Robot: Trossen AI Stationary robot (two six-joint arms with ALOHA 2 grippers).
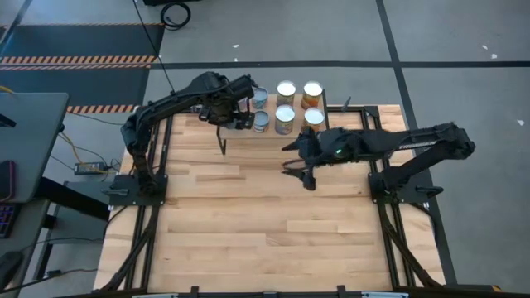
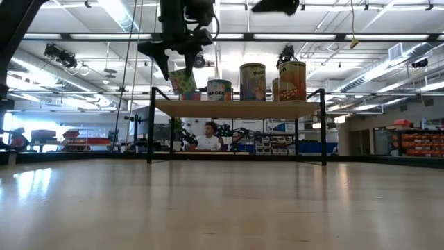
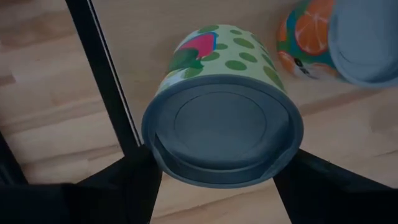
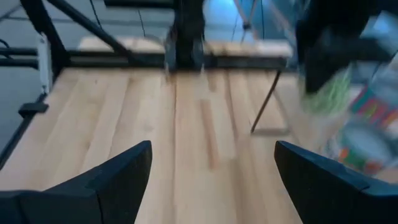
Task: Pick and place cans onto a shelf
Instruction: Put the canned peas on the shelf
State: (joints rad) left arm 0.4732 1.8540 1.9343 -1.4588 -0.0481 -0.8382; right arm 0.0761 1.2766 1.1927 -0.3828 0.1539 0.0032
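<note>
While the left gripper (image 3: 217, 180) clamps a green-dotted can (image 3: 224, 118) between its fingers (image 3: 134, 180), it holds that can tilted at the left end of the shelf (image 2: 236, 108). From the low view, the can (image 2: 182, 82) sits at or just above the board; whether it rests there cannot be told.

Shelf contents, high view: six other cans stand upright on the board, namely one behind the held can (image 1: 259, 98), one beside it (image 1: 262, 122), and four grouped toward the right end, of which two are at the back edge (image 1: 286, 90) and two at the front (image 1: 284, 120). The count is approximate, since the gripper hides part of the left end.

The right gripper (image 4: 211, 180) hangs with fingers apart and empty over the table (image 1: 248, 232), near the shelf's front right corner.

Task status: no cans remain on the table in the high view. Judged from this, the held can is the last; release and withdrawal are left.
</note>
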